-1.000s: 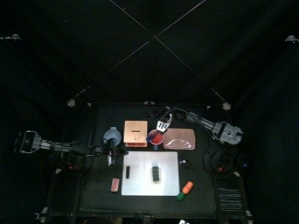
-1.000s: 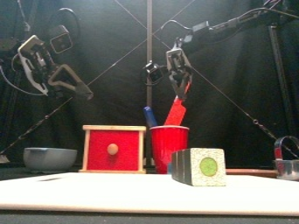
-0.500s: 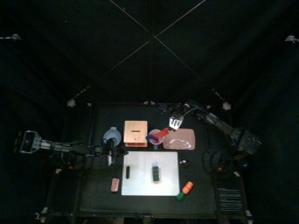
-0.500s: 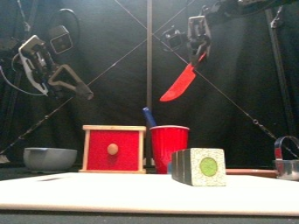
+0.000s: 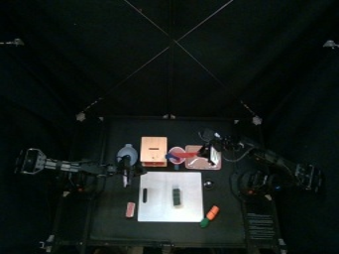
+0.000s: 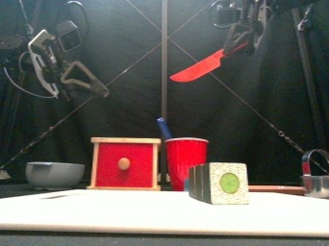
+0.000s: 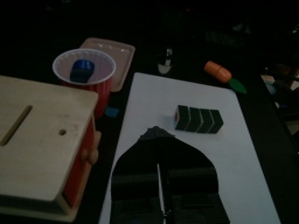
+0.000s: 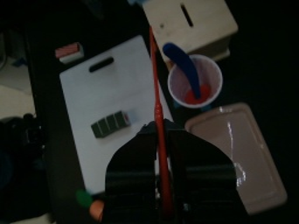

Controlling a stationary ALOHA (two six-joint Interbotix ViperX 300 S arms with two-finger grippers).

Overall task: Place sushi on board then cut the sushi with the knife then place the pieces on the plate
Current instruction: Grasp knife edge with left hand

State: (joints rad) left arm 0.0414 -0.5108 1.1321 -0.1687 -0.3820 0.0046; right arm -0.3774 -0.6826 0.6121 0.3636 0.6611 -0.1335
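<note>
The sushi roll [image 6: 221, 183] sits in one piece on the white board [image 5: 159, 184], near its middle; the right tool [image 6: 240, 36] hangs high over the surface, behind and to the right of the roll and well apart from it; its jaws are clamped on the handle of the red knife [image 6: 201, 67], whose blade slants down to the left; the blue knife [image 6: 164, 128] stands in the red cup [image 6: 188, 161]; the pink plate [image 8: 239, 144] lies just beside the cup; the left tool [image 7: 156, 133] hovers beside the board's left edge, jaws together and empty.
</note>
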